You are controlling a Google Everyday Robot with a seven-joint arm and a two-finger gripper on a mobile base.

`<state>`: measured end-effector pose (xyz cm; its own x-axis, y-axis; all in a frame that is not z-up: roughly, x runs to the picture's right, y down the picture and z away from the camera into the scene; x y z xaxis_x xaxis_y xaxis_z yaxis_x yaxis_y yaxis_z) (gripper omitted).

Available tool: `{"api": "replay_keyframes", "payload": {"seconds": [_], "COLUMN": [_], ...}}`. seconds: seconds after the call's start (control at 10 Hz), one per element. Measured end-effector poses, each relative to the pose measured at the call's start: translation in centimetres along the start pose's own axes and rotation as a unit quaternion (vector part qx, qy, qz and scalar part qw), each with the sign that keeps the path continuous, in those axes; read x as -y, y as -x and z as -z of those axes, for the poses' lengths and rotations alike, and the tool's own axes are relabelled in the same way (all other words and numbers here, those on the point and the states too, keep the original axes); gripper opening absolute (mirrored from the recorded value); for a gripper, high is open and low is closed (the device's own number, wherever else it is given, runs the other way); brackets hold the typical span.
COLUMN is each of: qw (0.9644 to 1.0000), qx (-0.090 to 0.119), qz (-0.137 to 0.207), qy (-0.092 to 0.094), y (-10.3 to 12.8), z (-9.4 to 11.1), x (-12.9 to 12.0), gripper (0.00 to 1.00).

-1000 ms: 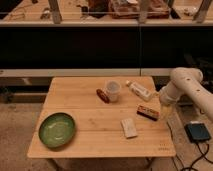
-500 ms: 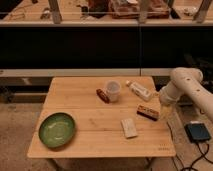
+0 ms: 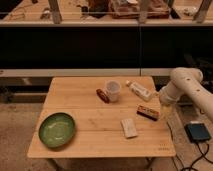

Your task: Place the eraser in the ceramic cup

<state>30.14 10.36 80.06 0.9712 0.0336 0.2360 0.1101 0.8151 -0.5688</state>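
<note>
A white ceramic cup [image 3: 113,90] stands upright near the middle of the wooden table [image 3: 90,145]. A pale flat rectangular block [image 3: 129,127], which looks like the eraser, lies on the table in front of and to the right of the cup. My white arm reaches in from the right, and the gripper [image 3: 163,106] hangs at the table's right edge. It is just right of a small brown and orange box [image 3: 148,112], and well to the right of the cup.
A green plate [image 3: 57,129] sits at the front left. A brown oblong item [image 3: 102,95] lies against the cup's left side. A white bottle [image 3: 140,91] lies to the cup's right. A dark device [image 3: 199,132] with a cable is on the floor at the right.
</note>
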Motion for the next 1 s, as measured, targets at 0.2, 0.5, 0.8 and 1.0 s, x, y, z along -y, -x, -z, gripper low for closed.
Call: {"api": "replay_keyframes", "payload": {"seconds": [0.2, 0.5, 0.8, 1.0], "qw": [1.0000, 1.0000, 0.9999, 0.9999], "qx": [0.001, 0.005, 0.008, 0.012], "qz": [0.000, 0.005, 0.006, 0.009], "qy": [0.000, -0.002, -0.003, -0.001], "y": [-0.1, 0.0, 0.0, 0.2], "z": [-0.3, -3.1, -4.0, -6.1], "x": [0.0, 0.8, 0.9, 1.0], "gripper": [0.80, 0.80, 0.80, 0.80]}}
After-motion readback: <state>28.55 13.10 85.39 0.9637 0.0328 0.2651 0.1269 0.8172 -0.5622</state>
